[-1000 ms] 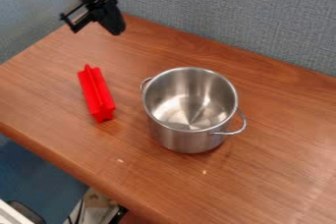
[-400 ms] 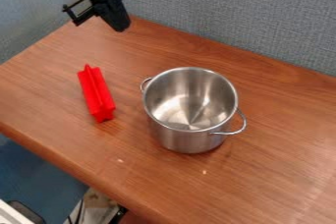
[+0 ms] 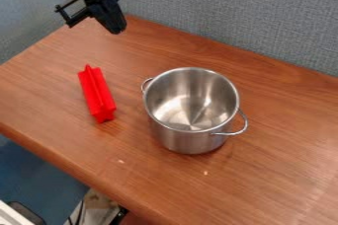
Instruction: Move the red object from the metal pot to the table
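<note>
On the tabletop (image 3: 264,160), left of the pot (image 3: 195,110), lies the red bar (image 3: 97,93). It's flat on the wood, long axis running roughly toward and away from the camera, with its far end near the back-left and its near end pointing at the front edge. It's just beside the pot but not touching it, there's a thin strip of bare wood between the bar and the pot's left loop handle.

Pot itself sits upright about mid-table, shiny steel, no lid, and you can see straight down to its bottom, nothing red in it. Second loop handle sticks out at the lower right of the rim.

Up in the top-left corner is the black hand (image 3: 111,19), hanging in the air above the back edge of the tabletop, well apart from both bar and pot. It's clenched tight and carrying nothing, fingers pointing down and a bit toward the table. Behind it is a grey-blue textured wall.

Tabletop is reddish-brown wood grain with a rounded front edge, and under that edge at the bottom left you can make out a bit of floor and some blurry stuff I can't identify.
</note>
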`<state>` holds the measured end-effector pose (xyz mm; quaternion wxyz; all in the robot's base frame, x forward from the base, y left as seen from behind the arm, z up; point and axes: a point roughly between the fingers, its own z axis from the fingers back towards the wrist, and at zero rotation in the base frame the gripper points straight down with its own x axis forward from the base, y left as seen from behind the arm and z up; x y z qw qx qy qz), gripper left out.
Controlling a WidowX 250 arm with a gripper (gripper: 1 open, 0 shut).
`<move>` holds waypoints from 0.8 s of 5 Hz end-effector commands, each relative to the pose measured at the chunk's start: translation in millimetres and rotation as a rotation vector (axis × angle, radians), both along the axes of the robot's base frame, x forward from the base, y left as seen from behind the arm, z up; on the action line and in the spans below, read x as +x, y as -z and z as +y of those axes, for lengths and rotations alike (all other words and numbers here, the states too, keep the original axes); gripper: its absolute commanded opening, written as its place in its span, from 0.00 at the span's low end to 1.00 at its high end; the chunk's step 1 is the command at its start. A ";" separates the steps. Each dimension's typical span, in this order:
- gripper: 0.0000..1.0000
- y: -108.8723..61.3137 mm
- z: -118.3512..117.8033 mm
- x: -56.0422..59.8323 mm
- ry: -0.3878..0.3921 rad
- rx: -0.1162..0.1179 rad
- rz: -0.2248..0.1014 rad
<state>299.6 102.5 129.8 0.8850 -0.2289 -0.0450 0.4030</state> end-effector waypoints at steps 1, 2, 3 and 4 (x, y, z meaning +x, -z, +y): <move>0.00 -1.0 -19.1 1.1 0.046 0.034 -0.025; 0.00 22.8 -45.3 4.1 0.095 0.042 0.001; 0.00 25.7 -45.2 2.8 0.142 0.034 0.010; 0.00 21.6 -31.4 2.1 0.174 0.017 0.014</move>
